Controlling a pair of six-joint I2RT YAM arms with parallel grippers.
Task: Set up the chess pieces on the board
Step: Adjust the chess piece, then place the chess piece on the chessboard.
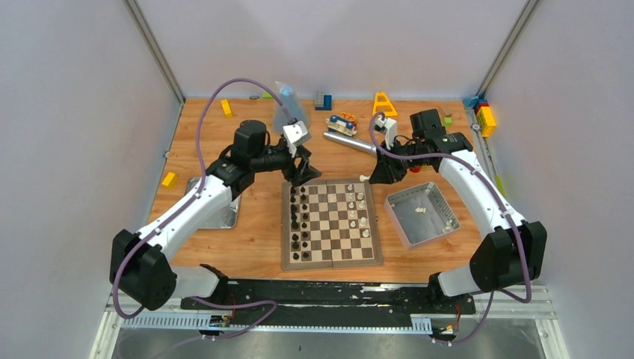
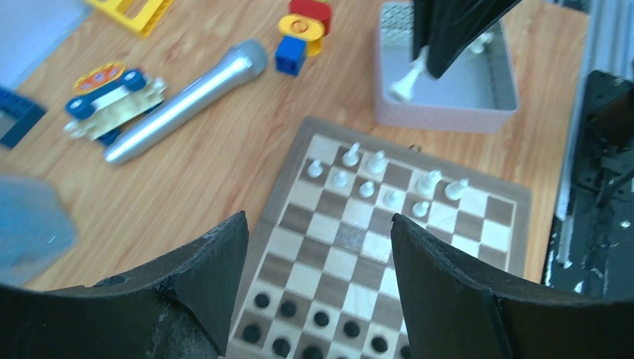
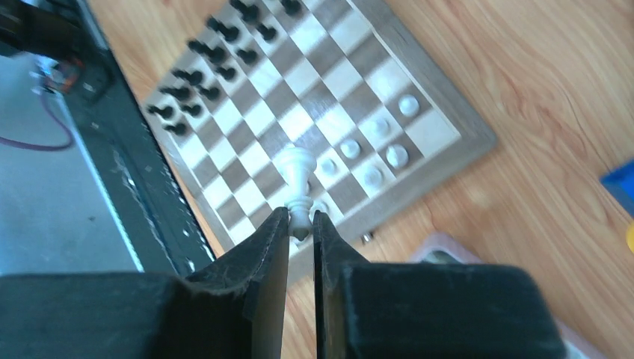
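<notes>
White turned piece [image 3: 299,183], slim with a flared end, is clamped in the right gripper [image 3: 300,224]. Its long axis runs in line with the fingers, broad end pointing away from them and down, slightly tilted. It hangs at the far right corner of the board [image 1: 333,262], beside the grey plastic bin. The board is wooden and checkered, with more white pieces [image 1: 357,209] upright on its right side and black pieces [image 1: 299,221] in two left columns. The left gripper [image 2: 318,239] has its jaws wide apart and empty over the far left corner.
</notes>
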